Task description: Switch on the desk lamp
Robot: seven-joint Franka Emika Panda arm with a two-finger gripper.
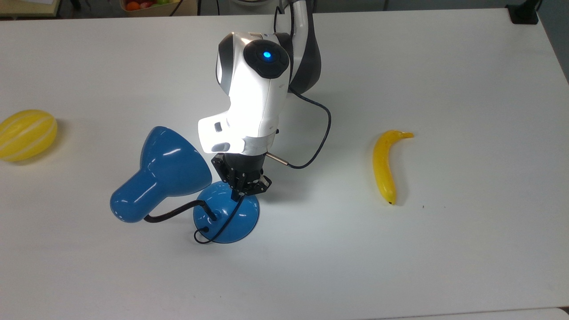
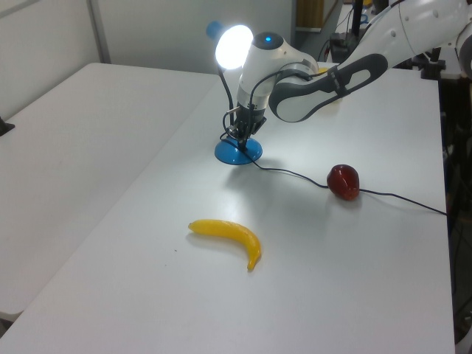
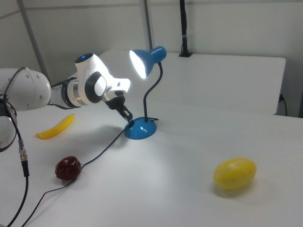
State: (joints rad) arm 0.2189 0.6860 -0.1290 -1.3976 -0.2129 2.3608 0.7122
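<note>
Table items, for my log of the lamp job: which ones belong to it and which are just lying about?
Part of the job:
- lamp, lit, its base under the tool
- lamp cord

Just lying about:
- banana
- yellow melon
- red apple, beside the cord

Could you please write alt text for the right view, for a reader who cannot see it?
A blue desk lamp stands lit on a white table, its shade glowing toward the robot arm, whose gripper touches the lamp's round base. A banana and a red apple lie at the right view's left, a yellow melon at its right.
</note>
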